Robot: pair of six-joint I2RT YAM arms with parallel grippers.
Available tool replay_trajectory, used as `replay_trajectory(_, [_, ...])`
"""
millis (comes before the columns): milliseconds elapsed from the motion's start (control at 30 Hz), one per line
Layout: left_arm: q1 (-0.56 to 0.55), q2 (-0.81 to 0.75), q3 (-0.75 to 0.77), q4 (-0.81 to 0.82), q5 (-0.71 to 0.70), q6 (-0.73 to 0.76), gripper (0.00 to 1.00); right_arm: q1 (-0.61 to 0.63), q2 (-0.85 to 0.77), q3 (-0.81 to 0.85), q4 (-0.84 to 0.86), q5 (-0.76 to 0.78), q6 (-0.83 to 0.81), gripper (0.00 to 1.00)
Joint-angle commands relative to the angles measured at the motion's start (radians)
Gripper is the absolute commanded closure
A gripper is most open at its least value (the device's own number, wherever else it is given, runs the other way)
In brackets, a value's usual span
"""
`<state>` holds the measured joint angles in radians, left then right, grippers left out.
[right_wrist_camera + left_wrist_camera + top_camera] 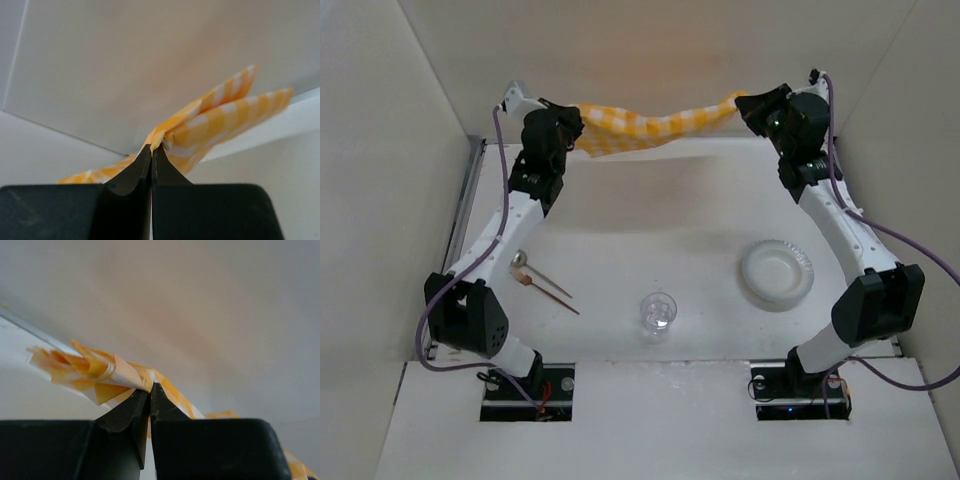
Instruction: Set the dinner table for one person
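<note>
The worktop [660, 220] under both arms is barely set: the checked cloth [650, 125] hangs unspread over its far edge, with the left tool [575, 130] and right tool [745, 105] each clamped on an end. The dish [777, 272] by the right edge, the glass [658, 312] at the near edge and the spoon [520, 260] toward the left edge await placing.

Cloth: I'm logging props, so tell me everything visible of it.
The cloth is soft yellow-and-white checked fabric, creased and twisted into a band. It hangs in the air over the far side of the table, sagging slightly in the middle. The left tool is shut on one bunched end, the right tool on the other.
</note>
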<state>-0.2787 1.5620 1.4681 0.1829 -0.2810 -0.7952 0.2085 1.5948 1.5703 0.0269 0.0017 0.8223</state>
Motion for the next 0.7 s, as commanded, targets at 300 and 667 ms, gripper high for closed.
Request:
replay_trajectory(300, [-0.067,0.070,-0.704,0.496,0.023,-0.067,0.94,-0.076,0.214,-0.482,0.307,-0.134,0.138,0.97])
replay_trajectory(667, [-0.058,0.113,-0.906,0.607,0.036,-0.213,0.74,-0.143,0.094,-0.694,0.314,-0.062,0.166,0.90])
